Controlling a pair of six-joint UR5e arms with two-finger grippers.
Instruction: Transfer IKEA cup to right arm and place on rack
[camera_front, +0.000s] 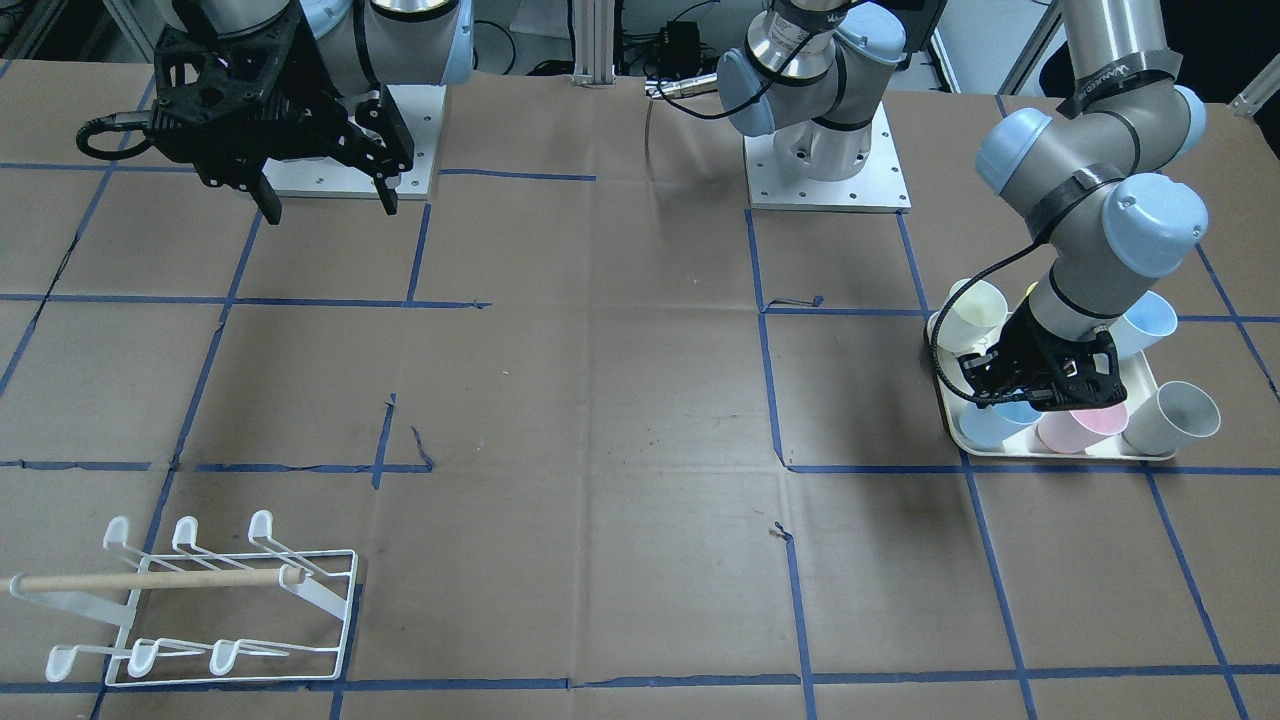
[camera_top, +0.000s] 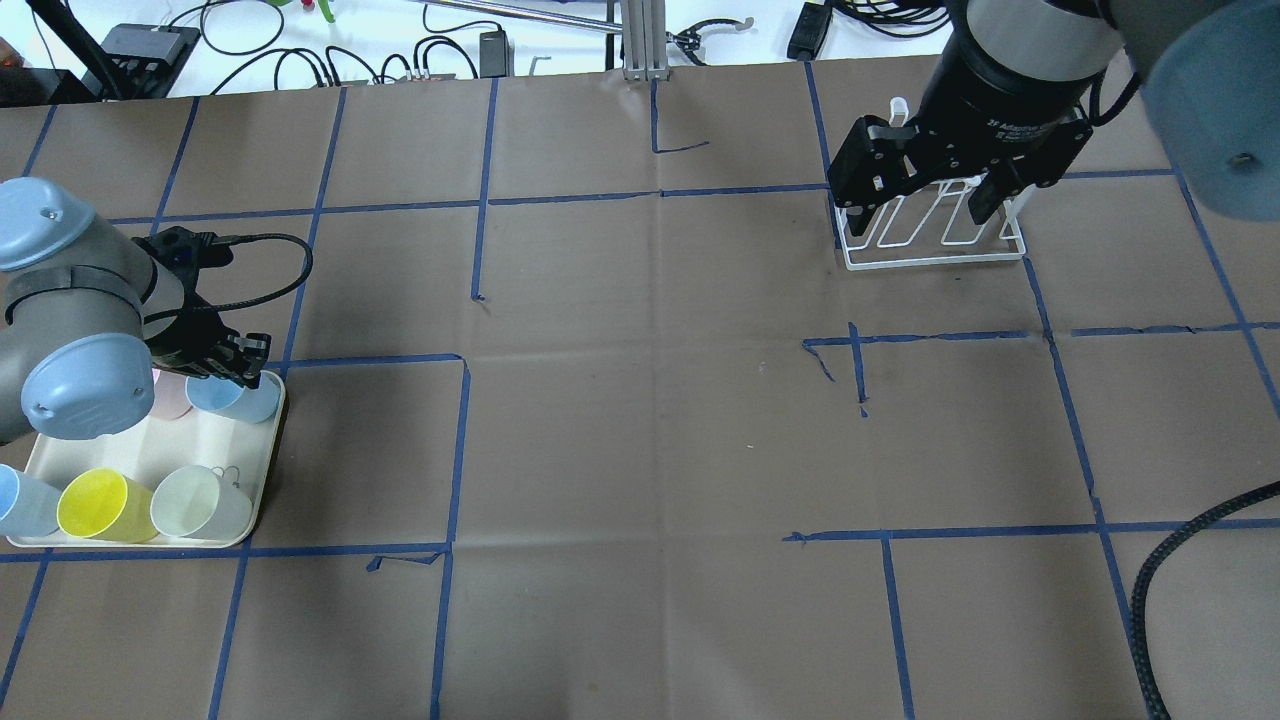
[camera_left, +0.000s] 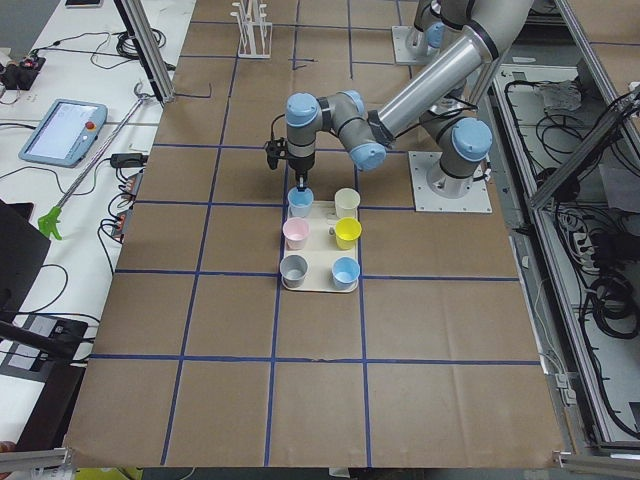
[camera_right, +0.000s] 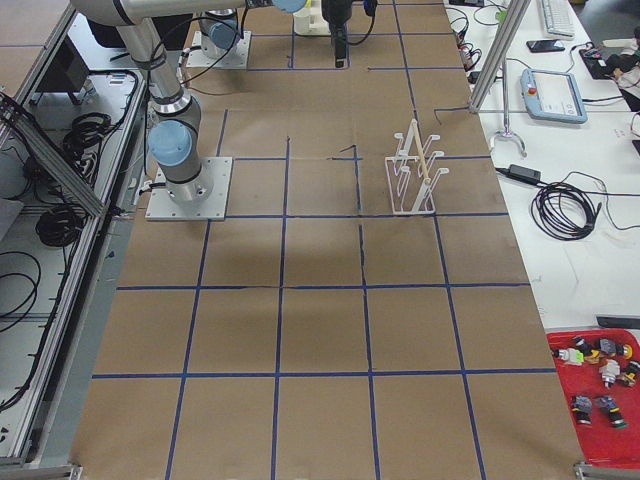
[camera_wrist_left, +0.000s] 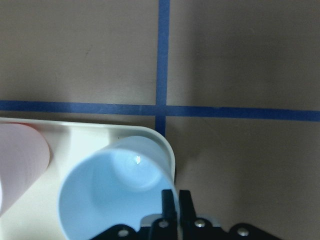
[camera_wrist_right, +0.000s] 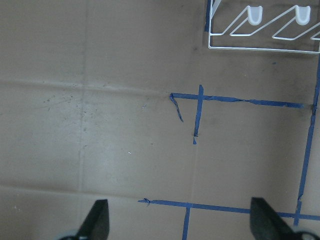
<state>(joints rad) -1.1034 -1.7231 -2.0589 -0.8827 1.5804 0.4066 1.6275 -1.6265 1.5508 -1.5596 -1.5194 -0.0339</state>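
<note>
My left gripper (camera_wrist_left: 177, 206) pinches the light blue cup (camera_wrist_left: 112, 200) by its rim in the tray (camera_wrist_left: 85, 142); lift straight up, while my right gripper (camera_wrist_right: 178, 220) gapes, empty.

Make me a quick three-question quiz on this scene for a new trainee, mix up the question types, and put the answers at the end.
1. True or false: no cup hangs on the rack yet.
2. What is the left pincer shut on?
A. the rack's wooden handle
B. the rim of the pale blue cup at the corner of the tray
C. nothing
3. In one word: is the right pincer open or shut?

Key: 1 true; 2 B; 3 open.
</note>
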